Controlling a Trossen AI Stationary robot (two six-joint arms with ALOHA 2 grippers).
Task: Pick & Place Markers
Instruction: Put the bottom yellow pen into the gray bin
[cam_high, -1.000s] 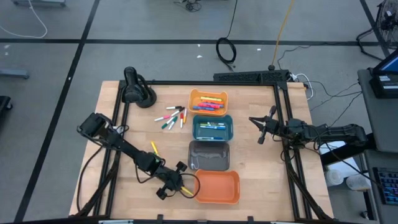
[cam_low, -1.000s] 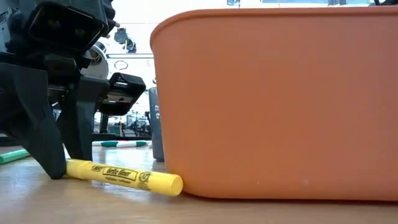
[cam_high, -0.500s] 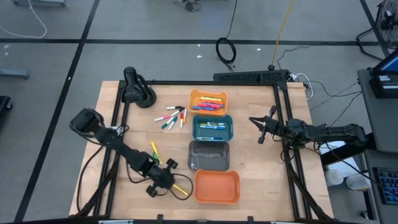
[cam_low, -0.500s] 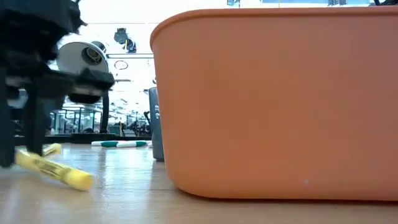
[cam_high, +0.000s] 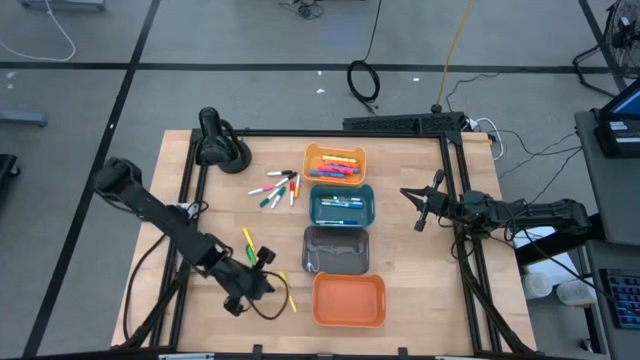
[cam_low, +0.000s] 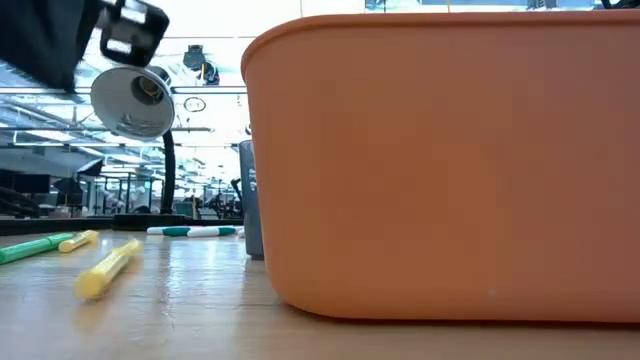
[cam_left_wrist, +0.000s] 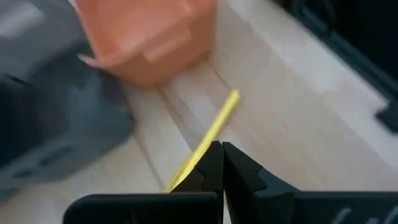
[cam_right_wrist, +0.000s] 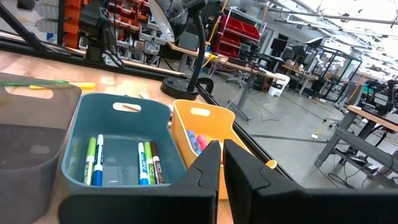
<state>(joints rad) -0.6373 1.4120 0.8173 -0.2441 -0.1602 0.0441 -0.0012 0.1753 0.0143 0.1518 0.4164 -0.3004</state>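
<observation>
Even overhead light falls on the desk (cam_high: 420, 280), with soft, short shadows. In the low view, bright ceiling lights wash out the upper background. The left wrist view is blurred throughout, the orange bin (cam_left_wrist: 149, 37) smeared at upper left.

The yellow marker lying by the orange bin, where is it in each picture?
High view: the yellow marker lies on the table just left of the orange bin.
Low view: it lies at lower left, with the bin filling the right.
Left wrist view: it runs up from the left gripper toward the bin.
Right wrist view: not in it.
Shared landmark: the orange bin.
</observation>
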